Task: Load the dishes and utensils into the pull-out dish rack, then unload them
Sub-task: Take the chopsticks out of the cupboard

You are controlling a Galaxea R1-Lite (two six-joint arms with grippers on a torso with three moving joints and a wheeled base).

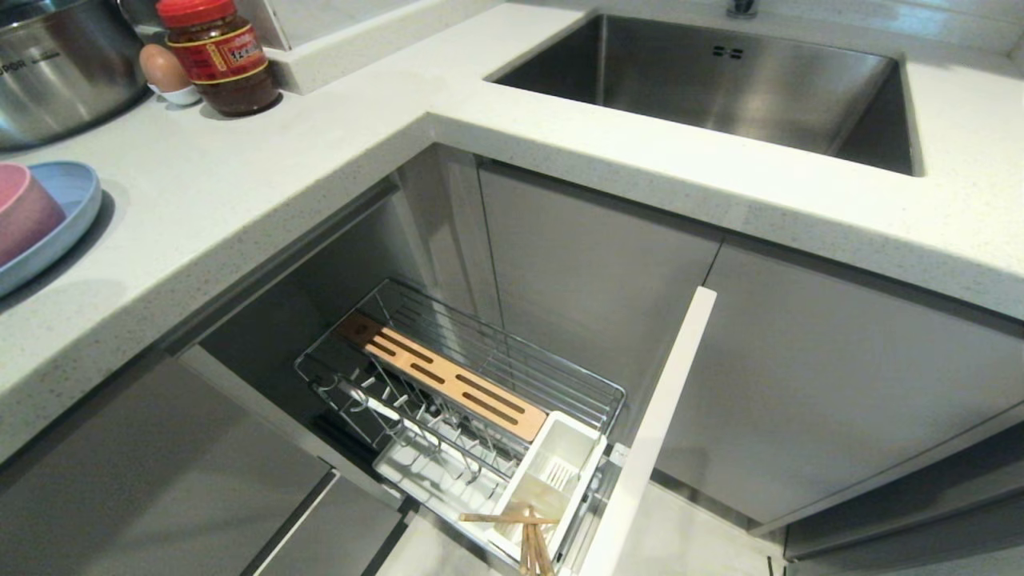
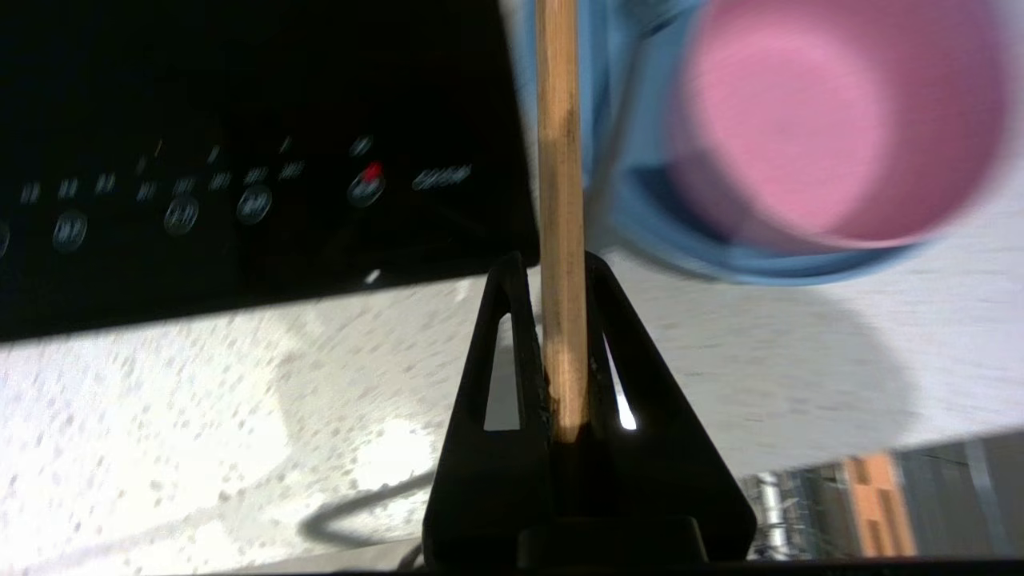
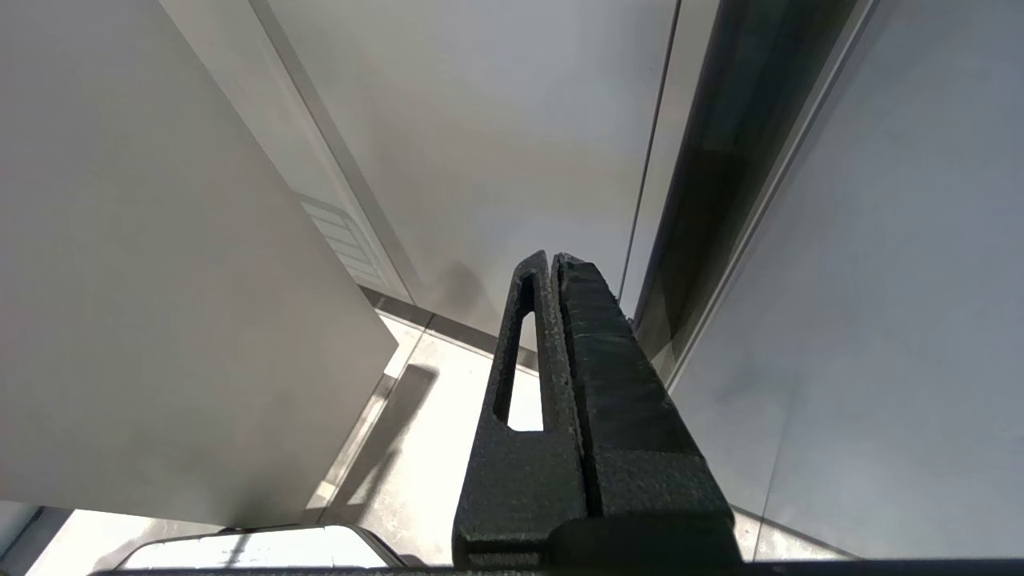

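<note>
My left gripper (image 2: 556, 260) is shut on a light wooden chopstick (image 2: 560, 160) that sticks out past its tips, and it hangs above the speckled counter. Close beside it sits the light-blue plate (image 2: 664, 232) with the pink bowl (image 2: 824, 120) on it. Both show at the counter's far left in the head view, plate (image 1: 72, 200) and bowl (image 1: 24, 212); neither arm appears there. The pull-out dish rack (image 1: 512, 352) stands open below the counter, with more chopsticks (image 1: 532, 540) poking up at its white utensil cup (image 1: 560, 456). My right gripper (image 3: 548, 258) is shut and empty, down beside grey cabinet fronts.
A steel pot (image 1: 56, 72), an egg (image 1: 164, 68) and a red-lidded jar (image 1: 220, 56) stand at the counter's back left. The steel sink (image 1: 720, 88) lies at the back right. A black cooktop (image 2: 240, 160) borders the counter. The rack's white front panel (image 1: 664, 424) juts out.
</note>
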